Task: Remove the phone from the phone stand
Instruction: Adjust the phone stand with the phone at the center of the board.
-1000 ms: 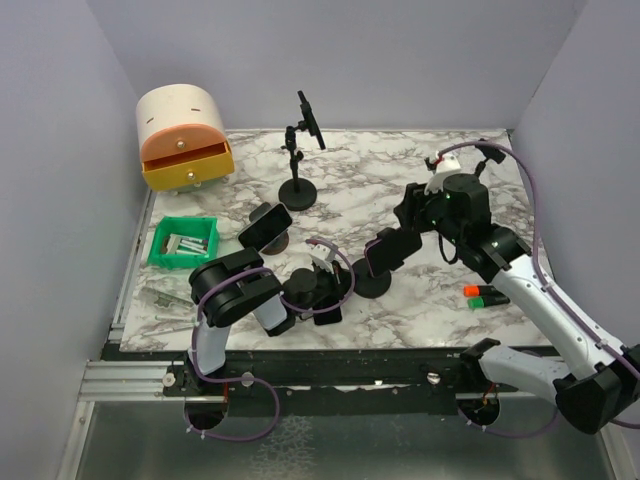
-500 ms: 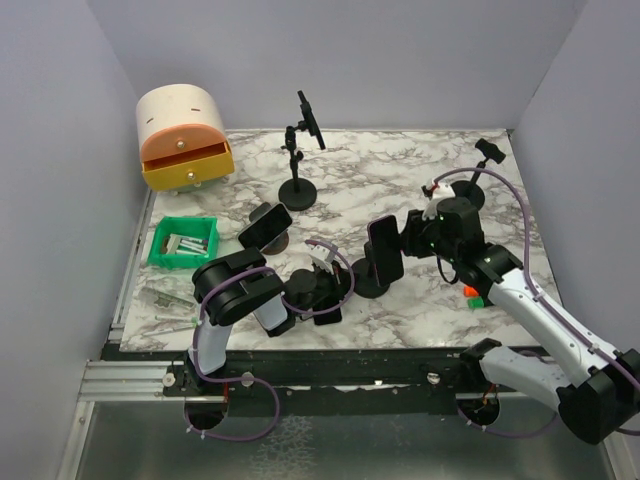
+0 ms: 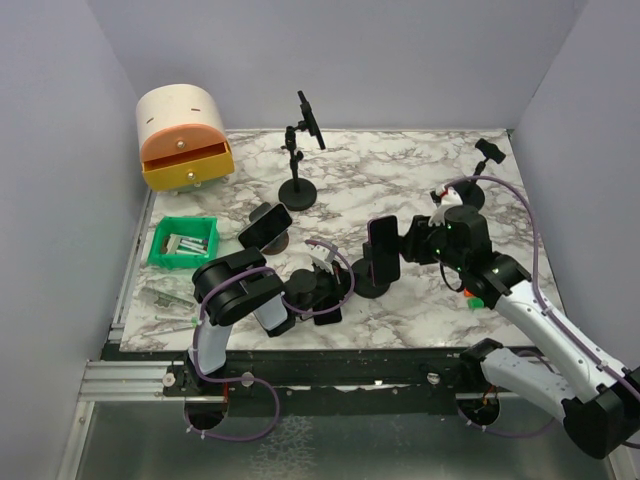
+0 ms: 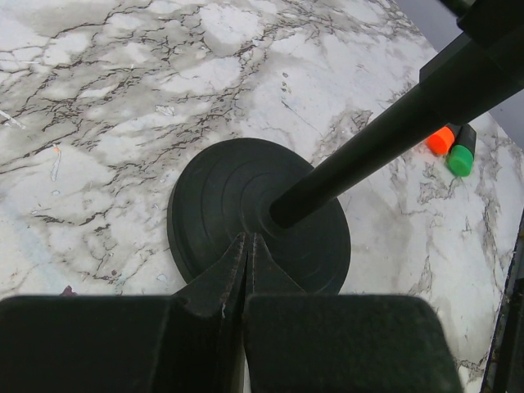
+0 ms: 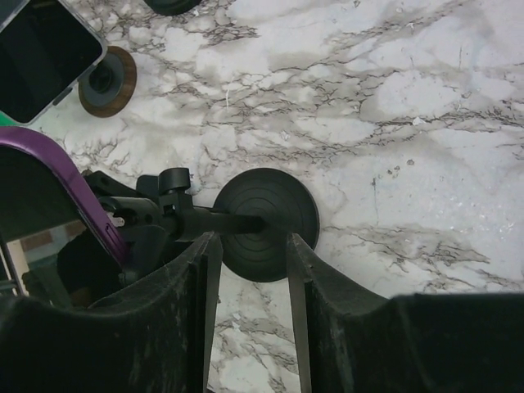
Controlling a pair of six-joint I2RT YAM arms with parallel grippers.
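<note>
**Right arm closes in on the mounted phone**

The right gripper (image 3: 408, 243) now sits lower and nearer the table's front edge than a second ago, just beside the purple-cased phone (image 3: 384, 249). The phone, tilted back a second ago, now stands more upright on the phone stand (image 3: 371, 286). The right forearm now covers part of the orange and green markers (image 3: 472, 297) and has moved clear of the small clamp stand (image 3: 487, 151) at back right.

A robot lab cell: plain grey walls (image 3: 60, 150) close around a marble-patterned table (image 3: 400, 180), two robot arms (image 3: 235, 290) mounted at its near edge.
</note>
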